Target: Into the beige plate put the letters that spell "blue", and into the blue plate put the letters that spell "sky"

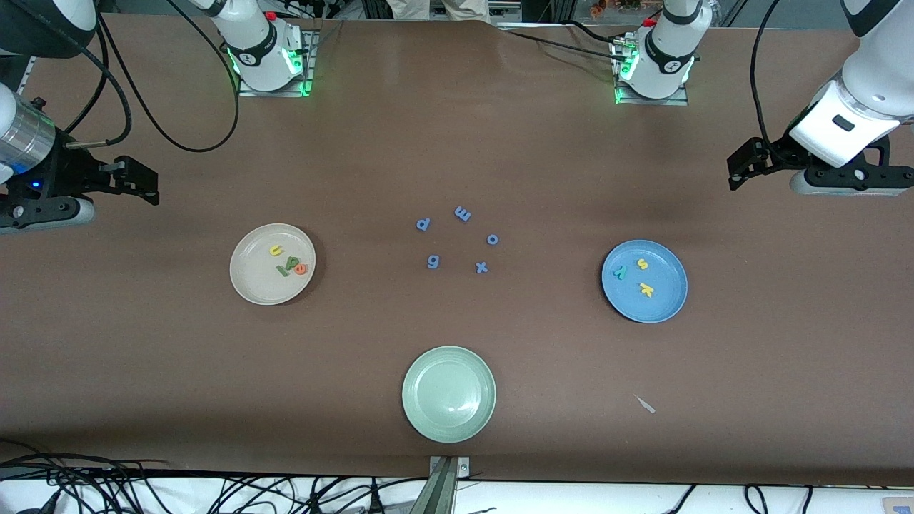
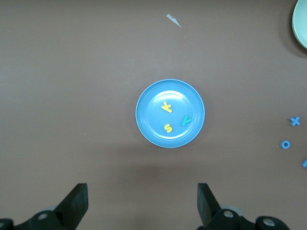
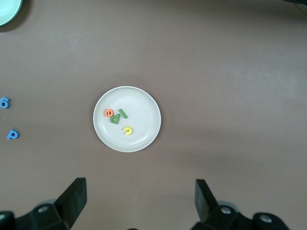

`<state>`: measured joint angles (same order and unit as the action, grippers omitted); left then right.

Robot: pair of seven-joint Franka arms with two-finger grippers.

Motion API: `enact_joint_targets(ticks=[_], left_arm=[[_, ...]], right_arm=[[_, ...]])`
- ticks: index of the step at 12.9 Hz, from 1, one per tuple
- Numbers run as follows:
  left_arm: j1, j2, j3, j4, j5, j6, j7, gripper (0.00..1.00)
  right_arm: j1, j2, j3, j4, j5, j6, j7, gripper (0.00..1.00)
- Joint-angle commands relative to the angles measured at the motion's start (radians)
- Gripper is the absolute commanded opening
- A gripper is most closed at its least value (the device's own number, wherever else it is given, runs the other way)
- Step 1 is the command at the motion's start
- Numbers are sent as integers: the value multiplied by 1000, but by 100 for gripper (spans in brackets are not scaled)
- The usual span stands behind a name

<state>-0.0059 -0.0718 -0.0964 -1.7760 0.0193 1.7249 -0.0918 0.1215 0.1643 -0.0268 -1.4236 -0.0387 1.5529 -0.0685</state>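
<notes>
Both my jaws gape wide, holding nothing: left gripper [image 2: 142, 203] above the blue plate [image 2: 148, 98], right gripper [image 3: 140, 203] above the beige plate [image 3: 148, 134]. Sorting looks unfinished, sky letters [image 1: 634, 275] centre-right, blue letters [image 1: 287, 263] centre-left of the front view.

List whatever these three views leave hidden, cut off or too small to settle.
- Green letters in the round beige plate: front view, too small; whether they touch is unclear.
- Pale green plate: left wrist view, cut by the frame edge.
- Small pale scrap on the brown table: too small to identify.
- Right gripper and left gripper: bodies cut off; fingers open.

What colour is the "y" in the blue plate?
Teal "y", clearest in the left wrist view.
</notes>
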Motion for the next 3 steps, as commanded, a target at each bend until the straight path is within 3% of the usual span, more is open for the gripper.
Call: enact_joint_targets(ticks=[1,3], left_arm=[[-5,1,0,17,30,-11,7,100],[-5,1,0,17,30,-11,6,100]], right_arm=[[-6,8,-2,26,37,-8,1,100],[0,6,1,26,26,-10,-2,100]])
